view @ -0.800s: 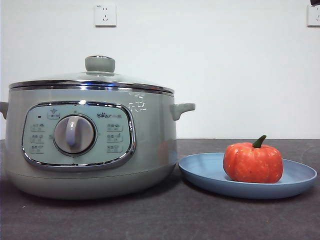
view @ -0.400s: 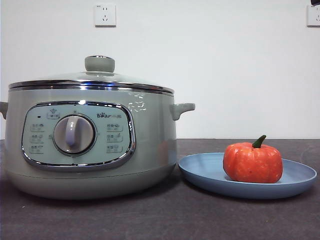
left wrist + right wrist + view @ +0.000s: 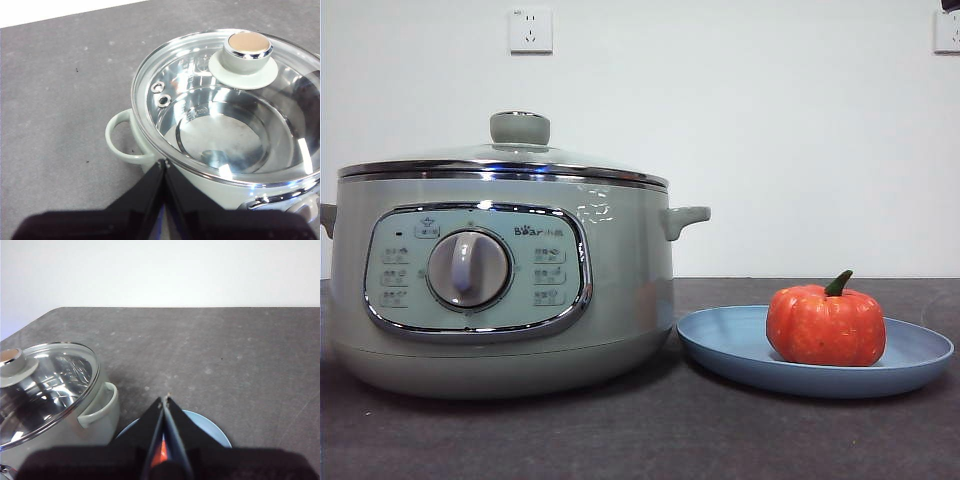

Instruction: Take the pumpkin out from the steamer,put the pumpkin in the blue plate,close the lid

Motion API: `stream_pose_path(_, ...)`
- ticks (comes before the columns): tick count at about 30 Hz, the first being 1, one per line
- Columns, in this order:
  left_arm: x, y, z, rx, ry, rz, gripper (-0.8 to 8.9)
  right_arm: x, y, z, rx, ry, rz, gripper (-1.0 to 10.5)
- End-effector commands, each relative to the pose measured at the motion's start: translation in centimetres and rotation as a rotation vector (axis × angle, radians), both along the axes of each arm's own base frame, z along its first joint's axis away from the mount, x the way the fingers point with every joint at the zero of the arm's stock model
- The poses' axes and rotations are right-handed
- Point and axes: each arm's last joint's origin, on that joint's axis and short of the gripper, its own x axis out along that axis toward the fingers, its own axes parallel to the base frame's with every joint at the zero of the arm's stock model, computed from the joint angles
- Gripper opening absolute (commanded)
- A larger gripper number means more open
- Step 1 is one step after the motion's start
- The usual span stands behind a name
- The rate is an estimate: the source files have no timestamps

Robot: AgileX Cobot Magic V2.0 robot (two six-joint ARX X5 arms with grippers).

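Left gripper (image 3: pixel 164 167): jaws pressed together, holding nothing, up above the steamer (image 3: pixel 150 155).
Right gripper (image 3: pixel 165 401): jaws pressed together, holding nothing, up above the blue plate (image 3: pixel 210 427).
Pumpkin (image 3: pixel 826 325): sits in the blue plate, stem up.
Lid (image 3: pixel 500 165): sits shut on the steamer.
Steamer: just beside the blue plate.
Surface (image 3: pixel 640 440): dark grey and speckled.
Room: white wall (image 3: pixel 770 140) with a socket (image 3: pixel 530 30).
Only wrist views show: shiny, bare pot inside, seen through the glass.
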Motion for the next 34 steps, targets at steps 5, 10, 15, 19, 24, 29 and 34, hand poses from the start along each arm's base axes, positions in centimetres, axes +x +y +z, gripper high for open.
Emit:
stream_pose_path(5, -0.1, 1.3, 0.2, 0.021, -0.101, 0.068, -0.03, 0.0, 0.0, -0.1, 0.009, 0.001, 0.000, 0.0)
stream_pose_path(10, -0.4, 3.2, -0.6, -0.088, -0.321, 0.192, -0.03, 0.0, 0.0, -0.1, 0.006, 0.008, -0.001, 0.0)
stream_pose_path(15, -0.6, 4.4, -3.1, -0.115, -0.423, 0.243, -0.03, -0.1, 0.0, -0.4, -0.009, 0.037, -0.001, 0.0)
stream_pose_path(19, -0.5, 4.8, -5.5, -0.118, -0.386, 0.227, -0.04, -0.1, 0.0, -0.5, -0.014, 0.046, -0.001, 0.0)
stream_pose_path(24, -0.2, 4.9, -8.6, -0.124, -0.333, 0.224, -0.03, -0.1, 0.0, -0.6, -0.016, 0.049, -0.001, 0.0)
stream_pose_path(29, -0.2, 5.0, -11.1, -0.162, -0.300, 0.250, -0.04, -0.2, -0.1, -0.8, -0.024, 0.066, -0.001, 0.0)
stream_pose_path(34, -0.1, 5.1, -12.8, -0.172, -0.284, 0.260, -0.04, -0.2, -0.1, -0.9, -0.032, 0.081, -0.001, 0.0)
